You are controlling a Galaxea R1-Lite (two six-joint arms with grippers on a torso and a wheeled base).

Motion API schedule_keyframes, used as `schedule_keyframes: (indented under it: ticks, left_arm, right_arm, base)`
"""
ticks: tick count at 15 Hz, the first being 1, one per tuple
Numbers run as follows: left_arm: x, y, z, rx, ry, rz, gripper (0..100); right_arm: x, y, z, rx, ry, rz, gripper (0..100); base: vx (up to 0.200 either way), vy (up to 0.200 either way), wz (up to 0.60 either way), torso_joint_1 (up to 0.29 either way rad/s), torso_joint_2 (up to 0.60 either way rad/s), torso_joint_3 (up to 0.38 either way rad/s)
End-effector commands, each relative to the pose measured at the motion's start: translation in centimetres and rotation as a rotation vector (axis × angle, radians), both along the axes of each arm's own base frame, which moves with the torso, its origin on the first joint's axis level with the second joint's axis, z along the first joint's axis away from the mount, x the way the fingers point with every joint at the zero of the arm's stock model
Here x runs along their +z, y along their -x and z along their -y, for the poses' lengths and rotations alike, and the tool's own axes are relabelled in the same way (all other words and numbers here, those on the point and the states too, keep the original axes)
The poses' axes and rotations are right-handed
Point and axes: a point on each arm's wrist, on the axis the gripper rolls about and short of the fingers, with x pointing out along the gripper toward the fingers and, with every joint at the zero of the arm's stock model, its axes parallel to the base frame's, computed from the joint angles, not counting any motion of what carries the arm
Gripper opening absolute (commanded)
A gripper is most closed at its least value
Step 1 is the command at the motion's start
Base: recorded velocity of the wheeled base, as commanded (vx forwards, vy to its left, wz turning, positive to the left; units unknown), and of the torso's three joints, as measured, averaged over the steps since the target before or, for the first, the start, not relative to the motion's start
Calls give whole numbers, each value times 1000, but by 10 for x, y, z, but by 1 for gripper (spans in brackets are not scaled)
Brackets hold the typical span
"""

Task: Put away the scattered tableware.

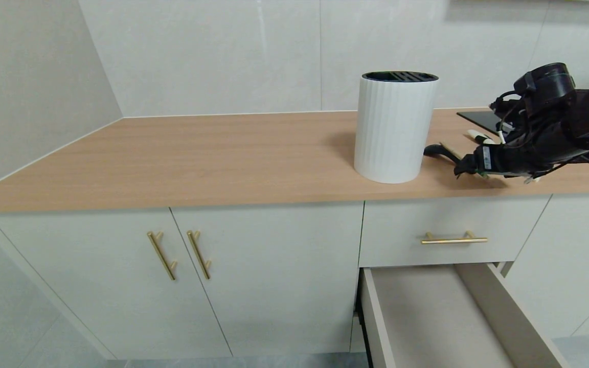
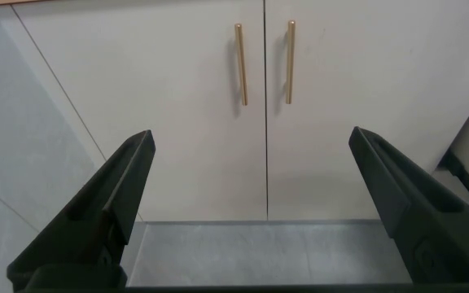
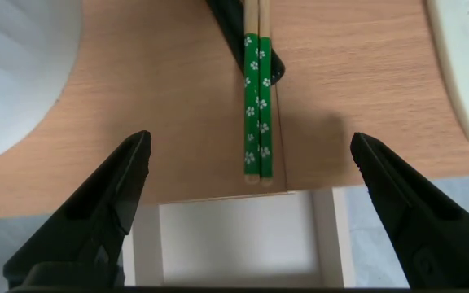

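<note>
Currently: chopsticks on the counter, both grippers released

Over at the right end of the wooden countertop (image 1: pixel 223 158), the right gripper (image 3: pixel 251 150) hovers low above a pair of chopsticks (image 3: pixel 258 106) with green, flower-dotted ends. Its fingers are spread wide, one on each side of the pair, and grasp nothing. The chopsticks lie flat and side by side, their green tips close to the counter's front edge. They rest across a black utensil handle (image 3: pixel 243 32), which runs back toward the white ribbed holder (image 1: pixel 395 128). That holder stands upright just beside them, nearer the robot's left, with a black slotted top. A pale piece of tableware (image 3: pixel 462 65) lies on the wood on the other side of the chopsticks, apart from them. Below the counter edge, the lower drawer (image 1: pixel 376 317) is pulled out under a shut drawer with a gold handle (image 1: pixel 454 238). The left gripper (image 2: pixel 251 137) sits low, its fingers also released and holding nothing, facing two cabinet doors (image 2: pixel 265 122) with upright gold handles
</note>
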Motion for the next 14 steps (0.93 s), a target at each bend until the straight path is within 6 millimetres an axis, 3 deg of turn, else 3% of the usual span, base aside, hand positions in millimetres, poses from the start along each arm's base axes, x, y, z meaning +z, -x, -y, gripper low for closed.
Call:
schedule_keyframes:
  ticks: [1,5,6,14]
  left_arm:
    - [0,0,0,1,0,-1,100]
    - [0,0,0,1,0,-1,100]
    - [0,0,0,1,0,-1,100]
    - [0,0,0,0,0,-2,100]
  right_arm:
    - [-6,-5,-1,0,1,-15,100]
    - [-11,-11,-1,-1,3,-24,100]
    - [-12,-12,-1,-2,1,-24,0]
    - [-7,-10,2,-21,-16,-10,0]
  base:
    - [0,0,0,0,0,0]
    - [0,0,0,0,0,0]
    - [0,0,0,0,0,0]
    - [0,0,0,0,0,0]
